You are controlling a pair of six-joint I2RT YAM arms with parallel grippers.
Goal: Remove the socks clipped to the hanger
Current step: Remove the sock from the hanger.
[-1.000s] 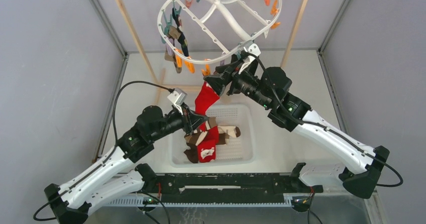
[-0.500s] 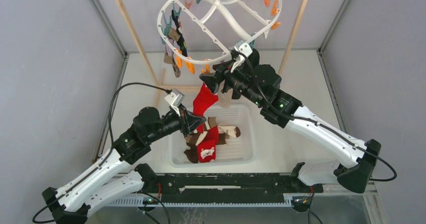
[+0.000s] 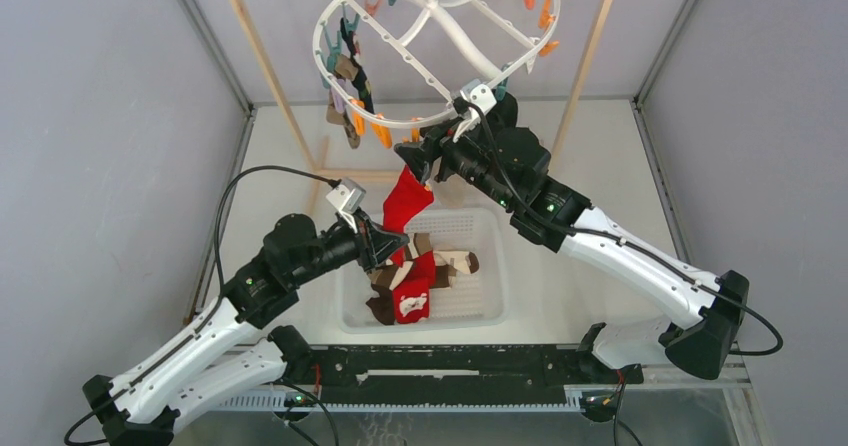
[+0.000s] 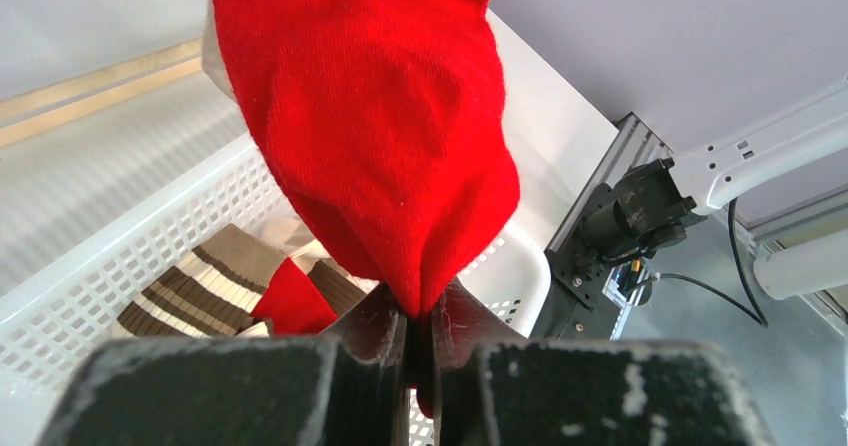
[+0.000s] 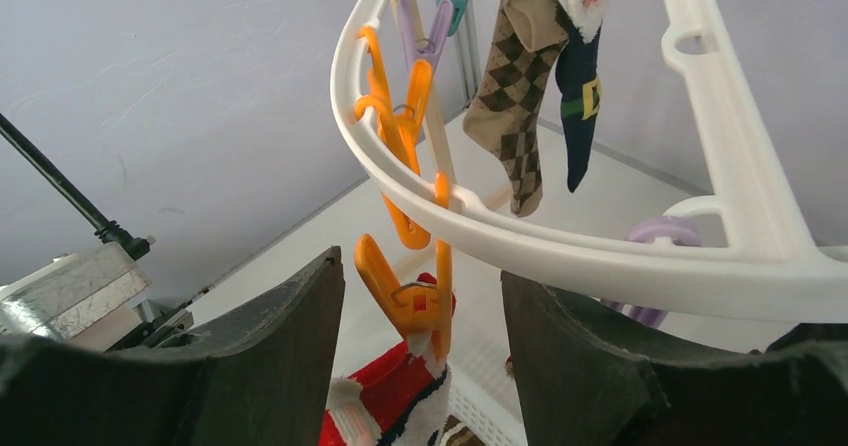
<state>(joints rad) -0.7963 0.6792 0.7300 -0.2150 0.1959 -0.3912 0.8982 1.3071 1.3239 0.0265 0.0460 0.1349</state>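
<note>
The white oval hanger (image 3: 440, 36) hangs tilted from the metal rod. A red sock (image 3: 408, 198) hangs from an orange clip (image 5: 428, 301) on its near rim (image 5: 520, 241). My left gripper (image 3: 385, 241) is shut on the red sock's lower end (image 4: 380, 136). My right gripper (image 3: 420, 161) is open, its fingers (image 5: 290, 336) on either side of the orange clip without touching it. A tan argyle sock (image 5: 515, 86) and a navy sock (image 5: 580, 76) hang further round the hanger, at its left side in the top view (image 3: 350, 86).
A white perforated basket (image 3: 480, 311) below holds a red sock (image 3: 412, 286) and brown striped socks (image 4: 200, 281). The wooden rack's posts (image 3: 262, 61) stand on both sides. Grey walls enclose the table. Other orange clips (image 5: 385, 136) dangle from the rim.
My right gripper has moved left and a little up along the hanger's near rim, to around the orange clip. The left gripper has stayed shut on the red sock, shifting slightly.
</note>
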